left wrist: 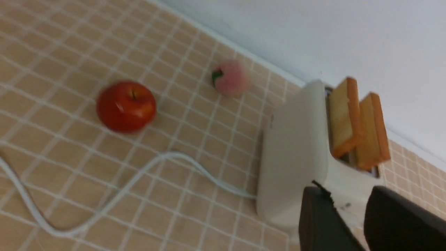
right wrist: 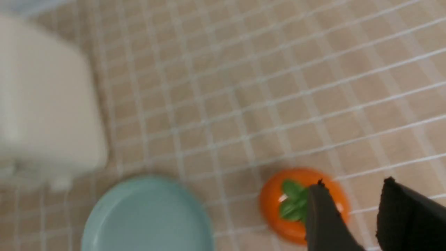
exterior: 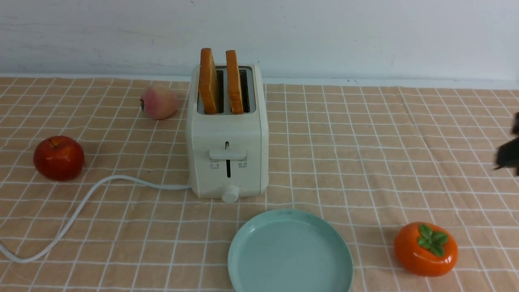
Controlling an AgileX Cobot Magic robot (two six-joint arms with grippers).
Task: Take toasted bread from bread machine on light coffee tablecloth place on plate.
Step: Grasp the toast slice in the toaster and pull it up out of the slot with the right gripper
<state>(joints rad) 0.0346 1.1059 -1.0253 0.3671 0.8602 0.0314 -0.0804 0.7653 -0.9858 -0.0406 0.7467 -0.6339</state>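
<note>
Two slices of toasted bread (exterior: 209, 81) (exterior: 234, 82) stand upright in the slots of the cream-white bread machine (exterior: 227, 154) on the light coffee tablecloth (exterior: 365, 142). They also show in the left wrist view (left wrist: 345, 116). The teal plate (exterior: 290, 251) lies empty in front of the machine, also in the right wrist view (right wrist: 146, 216). My left gripper (left wrist: 348, 195) is open and empty, short of the machine's front (left wrist: 296, 153). My right gripper (right wrist: 353, 190) is open and empty above the cloth near an orange persimmon; it shows blurred at the right edge of the front view (exterior: 509, 154).
A red apple (exterior: 58, 157) and a pink peach (exterior: 159, 102) lie left of the machine. The white power cord (exterior: 81, 207) curves across the cloth to the front left. An orange persimmon (exterior: 425, 248) sits right of the plate. A white wall stands behind.
</note>
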